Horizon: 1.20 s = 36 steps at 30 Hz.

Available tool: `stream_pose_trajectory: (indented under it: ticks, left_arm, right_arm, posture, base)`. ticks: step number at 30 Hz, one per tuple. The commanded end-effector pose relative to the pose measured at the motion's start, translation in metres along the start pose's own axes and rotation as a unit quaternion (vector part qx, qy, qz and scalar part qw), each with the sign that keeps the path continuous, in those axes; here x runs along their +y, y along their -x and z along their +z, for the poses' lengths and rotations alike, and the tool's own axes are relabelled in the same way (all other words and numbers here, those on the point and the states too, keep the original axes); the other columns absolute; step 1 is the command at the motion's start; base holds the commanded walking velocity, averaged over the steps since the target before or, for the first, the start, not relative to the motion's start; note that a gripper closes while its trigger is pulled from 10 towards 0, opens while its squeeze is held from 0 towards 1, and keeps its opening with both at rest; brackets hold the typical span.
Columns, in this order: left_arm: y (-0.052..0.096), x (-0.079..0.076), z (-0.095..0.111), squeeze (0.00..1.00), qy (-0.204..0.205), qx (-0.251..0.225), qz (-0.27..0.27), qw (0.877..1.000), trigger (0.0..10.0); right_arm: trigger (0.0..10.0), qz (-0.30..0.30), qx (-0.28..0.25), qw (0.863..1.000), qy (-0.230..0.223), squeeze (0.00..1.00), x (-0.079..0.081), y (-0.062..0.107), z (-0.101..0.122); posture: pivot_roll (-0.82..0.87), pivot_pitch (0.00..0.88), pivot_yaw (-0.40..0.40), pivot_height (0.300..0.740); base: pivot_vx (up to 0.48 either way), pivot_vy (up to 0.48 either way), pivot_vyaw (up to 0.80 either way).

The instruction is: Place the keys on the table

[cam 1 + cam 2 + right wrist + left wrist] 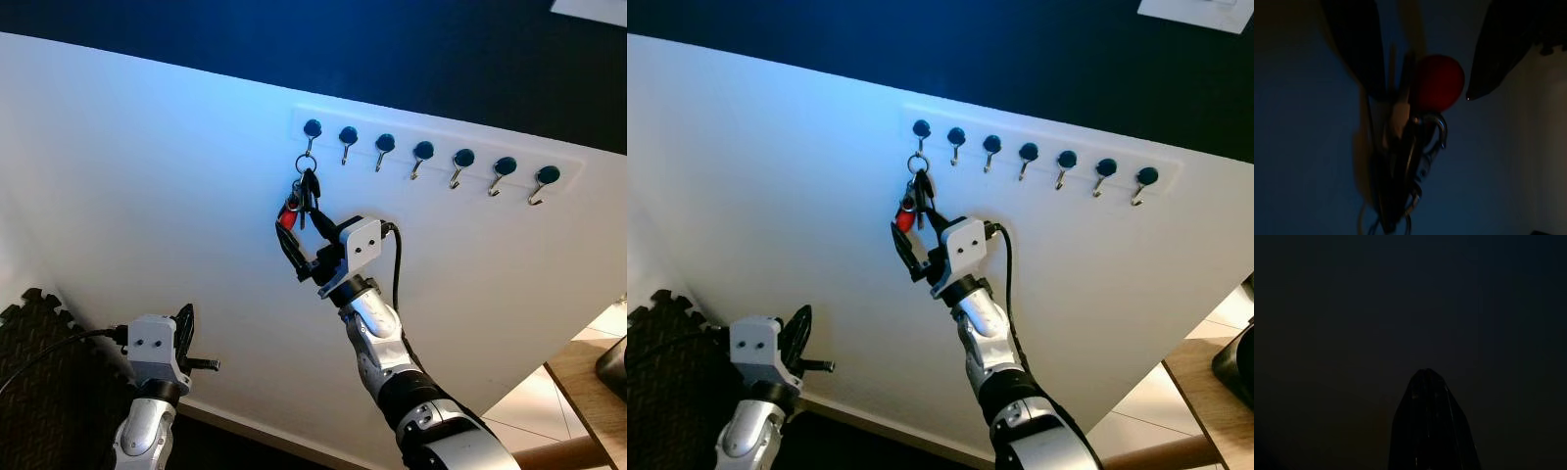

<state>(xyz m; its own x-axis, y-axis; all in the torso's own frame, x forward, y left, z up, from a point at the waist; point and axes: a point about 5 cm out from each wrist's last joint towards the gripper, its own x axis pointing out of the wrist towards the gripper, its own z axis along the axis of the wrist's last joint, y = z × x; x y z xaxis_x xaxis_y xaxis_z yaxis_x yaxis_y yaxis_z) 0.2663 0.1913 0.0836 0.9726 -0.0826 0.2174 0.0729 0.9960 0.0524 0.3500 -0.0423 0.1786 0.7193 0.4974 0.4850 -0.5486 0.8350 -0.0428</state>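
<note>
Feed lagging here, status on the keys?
Right gripper open, fingers either side of keys. Keys not lifted, ring on leftmost hook. Left gripper idle, low. Nothing blocking.

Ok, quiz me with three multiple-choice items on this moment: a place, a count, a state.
1. Where do the keys hang?
A. leftmost hook
B. middle hook
C. rightmost hook

2. How many hooks are on the rack?
A. five
B. seven
C. nine

3. The right gripper is:
A. shut, away from the keys
B. open around the keys
C. hanging low by the floor

Answers:
1 A, the ring sits on the leftmost hook.
2 B, seven blue-capped hooks in a row.
3 B, a finger shows on either side of the bunch.

The left gripper hangs idle low down.
</note>
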Motion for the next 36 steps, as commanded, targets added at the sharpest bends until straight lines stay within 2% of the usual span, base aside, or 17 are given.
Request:
stream_pose_trajectory:
  ticks: [1,5,6,21,23,24,36]
  left_arm:
    - [0.0007,-0.005,-0.0005,0.0,0.0,0.004,-0.007,1.0,10.0]
    - [0.0002,-0.005,-0.0006,0.0,0.0,0.004,-0.006,1.0,10.0]
    - [0.0001,-0.0049,-0.0005,0.0,0.0,0.004,-0.005,1.0,10.0]
    - [0.0006,-0.0031,0.0001,0.0,-0.005,0.004,-0.001,1.0,10.0]
    - [0.0007,-0.0028,0.0002,0.0,-0.006,0.004,0.0,1.0,10.0]
    - [0.0008,-0.0027,0.0002,0.0,-0.006,0.004,0.0,1.0,10.0]
    - [0.0007,-0.0028,-0.0002,0.0,-0.009,0.005,0.001,1.0,10.0]
  right_arm:
    - [0.0,0.022,-0.046,0.996,-0.075,0.0,0.0447,-0.0285,0.0122]
    - [0.0,0.024,-0.042,0.996,-0.073,0.0,0.0453,-0.0287,0.0114]
    - [10.0,0.025,-0.04,0.997,-0.067,0.0,0.0459,-0.0289,0.0112]
    - [10.0,0.027,-0.045,0.997,-0.064,0.0,0.0484,-0.0314,0.0132]
    - [7.5,0.029,-0.051,0.996,-0.062,0.0,0.0492,-0.0328,0.0156]
    - [10.0,0.031,-0.052,0.997,-0.058,0.0,0.0497,-0.033,0.0161]
    - [10.0,0.039,-0.053,0.997,-0.046,0.0,0.0529,-0.0299,0.0151]
  posture:
    - [0.14,0.078,-0.118,0.74]
    - [0.14,0.075,-0.118,0.74]
    - [0.14,0.074,-0.118,0.74]
    - [0.14,0.072,-0.12,0.74]
    - [0.14,0.073,-0.12,0.74]
    - [0.14,0.072,-0.119,0.74]
    - [0.14,0.073,-0.119,0.74]
  base:
    - [0.0,0.0,0.0]
    - [0.0,0.0,0.0]
    - [0.0,0.0,0.0]
    - [0.0,0.0,0.0]
    - [0.0,0.0,0.0]
    - [0.0,0.0,0.0]
    - [0.0,0.0,0.0]
